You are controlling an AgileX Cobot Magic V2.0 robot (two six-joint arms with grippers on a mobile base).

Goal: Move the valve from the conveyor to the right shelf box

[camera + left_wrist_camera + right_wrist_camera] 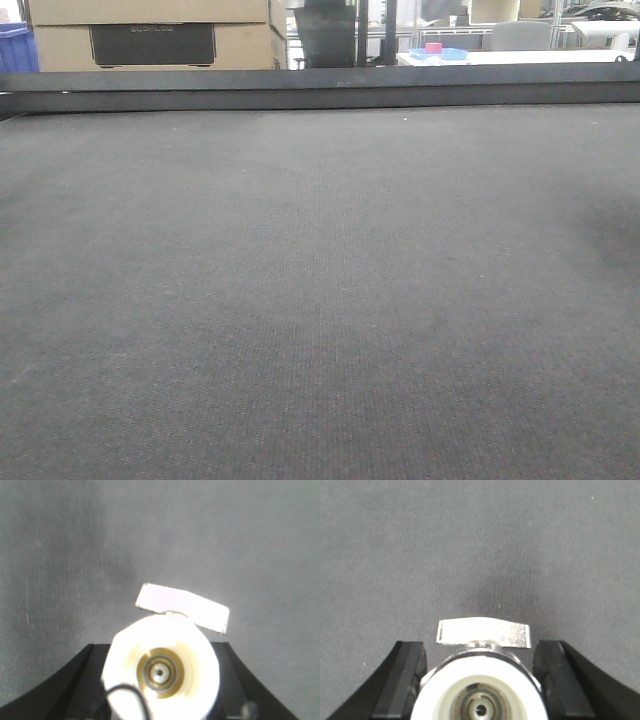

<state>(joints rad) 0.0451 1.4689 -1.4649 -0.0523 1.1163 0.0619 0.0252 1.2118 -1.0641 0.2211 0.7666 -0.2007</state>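
right gripper (480,651): narrow, jaws tight against both sides of the valve (482,692); black fingers (406,675) at its 9 and 3 o'clock.
valve: end-on to the right wrist camera at 6 o'clock, white cap facing the lens, flat pale handle (482,632) at its 12. Looks lifted off the conveyor (480,540).
left gripper (160,650): also narrow, closed round a second valve (161,672); view blurred, pad contact looks likely but isn't sharp.
belt: bare in the front view, dark rail (320,92) at 12 o'clock. No arm shows there.
shelf box: beyond the rail at 11 o'clock in the front view.
step (judgement): carry phase, right side.
how: keep squeeze constant, the smooth cap may slip. Swing slowly toward 3 o'clock, keep the valve axis level, release only once it's inside the box.
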